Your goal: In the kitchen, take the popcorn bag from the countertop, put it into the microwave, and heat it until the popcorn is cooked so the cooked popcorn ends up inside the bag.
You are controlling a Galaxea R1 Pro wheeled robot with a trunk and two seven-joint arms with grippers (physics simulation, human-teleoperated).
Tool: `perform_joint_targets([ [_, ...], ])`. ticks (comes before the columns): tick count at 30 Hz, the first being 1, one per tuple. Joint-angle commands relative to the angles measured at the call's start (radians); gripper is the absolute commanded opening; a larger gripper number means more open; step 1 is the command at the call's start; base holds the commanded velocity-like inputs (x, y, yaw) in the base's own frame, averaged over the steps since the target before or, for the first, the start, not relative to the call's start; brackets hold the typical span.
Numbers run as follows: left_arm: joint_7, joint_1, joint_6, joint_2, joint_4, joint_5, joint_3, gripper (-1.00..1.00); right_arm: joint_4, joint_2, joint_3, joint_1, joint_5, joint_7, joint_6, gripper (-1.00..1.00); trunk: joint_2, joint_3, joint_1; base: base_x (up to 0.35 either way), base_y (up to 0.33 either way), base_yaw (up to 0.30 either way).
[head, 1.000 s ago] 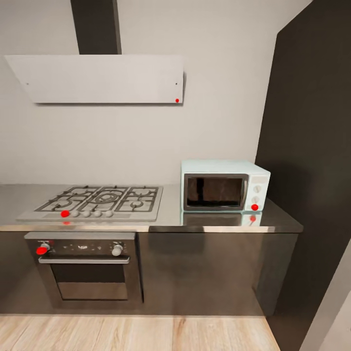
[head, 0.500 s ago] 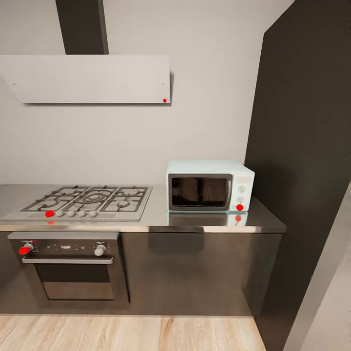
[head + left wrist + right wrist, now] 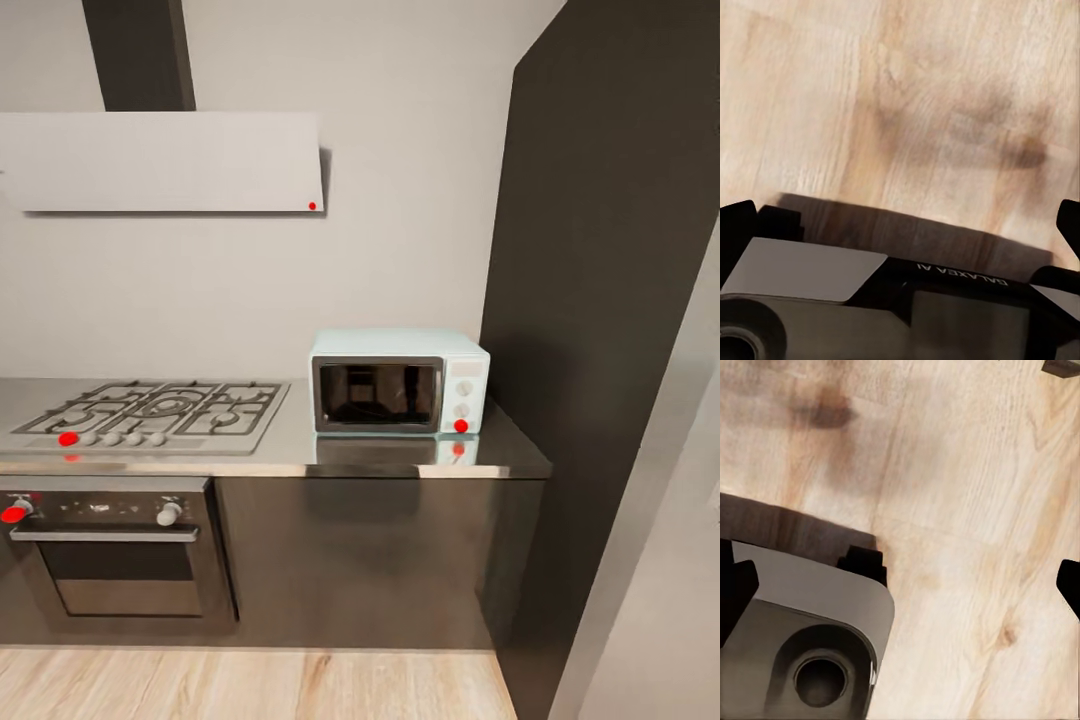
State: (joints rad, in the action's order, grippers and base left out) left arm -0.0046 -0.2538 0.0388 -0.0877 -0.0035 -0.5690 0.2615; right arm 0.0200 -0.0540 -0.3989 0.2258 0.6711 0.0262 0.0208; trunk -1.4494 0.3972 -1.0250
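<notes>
Head camera faces the kitchen wall from a standoff, angled slightly downward, taking in the countertop (image 3: 300,455), microwave (image 3: 398,382) and a floor (image 3: 250,685) strip; both wrist cameras point down at close range onto the robot base (image 3: 870,300) and surrounding wood floor, the surface common to all three views.

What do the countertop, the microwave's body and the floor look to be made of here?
Countertop: brushed grey metal, probably steel; it mirrors the microwave faintly. Microwave body: pale blue, smooth and matte, painted metal or plastic, with a dark glass door. Floor: light wood planks with visible grain, a matte finish.
</notes>
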Motion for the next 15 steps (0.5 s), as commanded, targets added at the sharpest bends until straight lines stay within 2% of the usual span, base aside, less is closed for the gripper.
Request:
perform_joint_targets([
  [1,0.0,-0.001,0.005,0.0,0.001,-0.009,0.008,1.0,0.004,0.003,-0.006,0.001,0.009,0.002,0.002,1.0,-0.001,0.001,0.0,0.012,-0.038,0.0],
  [4,0.0,-0.001,0.007,0.0,0.002,-0.009,0.008,1.0,0.0,0.007,-0.008,0.001,0.008,0.004,0.004,1.0,-0.001,0.001,0.0,0.004,-0.011,0.0],
  [5,0.0,-0.001,0.007,-0.001,0.002,-0.009,0.008,1.0,-0.029,0.027,-0.009,0.001,0.007,0.01,0.003,1.0,-0.001,0.001,0.0,0.001,-0.003,0.0],
  [6,0.0,-0.001,0.007,-0.001,0.002,-0.009,0.008,1.0,-0.085,0.059,-0.009,0.0,0.004,0.013,-0.003,1.0,-0.001,0.001,0.0,0.001,-0.002,0.0],
  [7,0.0,-0.001,0.007,-0.002,0.002,-0.009,0.008,1.0,-0.189,0.103,-0.01,0.0,0.002,0.019,-0.01,1.0,-0.001,0.001,0.0,0.0,0.0,0.0],
  [8,0.0,-0.001,0.007,-0.002,0.002,-0.009,0.008,1.0,-0.215,0.112,-0.01,0.0,0.002,0.02,-0.011,1.0,-0.001,0.001,0.0,0.0,0.0,0.0],
  [9,0.0,-0.001,0.007,-0.002,0.002,-0.009,0.008,1.0,-0.288,0.141,-0.009,0.0,0.001,0.027,-0.024,1.0,-0.001,0.001,0.0,0.0,0.0,0.0],
  [10,0.0,-0.001,0.007,-0.003,0.002,-0.009,0.008,1.0,-0.388,0.186,-0.008,0.0,0.001,0.04,-0.076,1.0,-0.001,0.001,0.0,0.0,0.0,0.0],
  [12,0.0,-0.001,0.007,-0.003,0.002,-0.009,0.008,1.0,-0.496,0.226,-0.007,-0.002,0.001,0.064,-0.157,1.0,-0.001,0.001,0.0,0.0,0.0,0.0],
  [15,0.0,-0.001,0.007,-0.004,0.002,-0.009,0.008,1.0,-0.641,0.228,-0.006,0.006,-0.001,0.135,-0.286,1.0,-0.001,0.001,0.0,0.0,0.0,0.0],
])
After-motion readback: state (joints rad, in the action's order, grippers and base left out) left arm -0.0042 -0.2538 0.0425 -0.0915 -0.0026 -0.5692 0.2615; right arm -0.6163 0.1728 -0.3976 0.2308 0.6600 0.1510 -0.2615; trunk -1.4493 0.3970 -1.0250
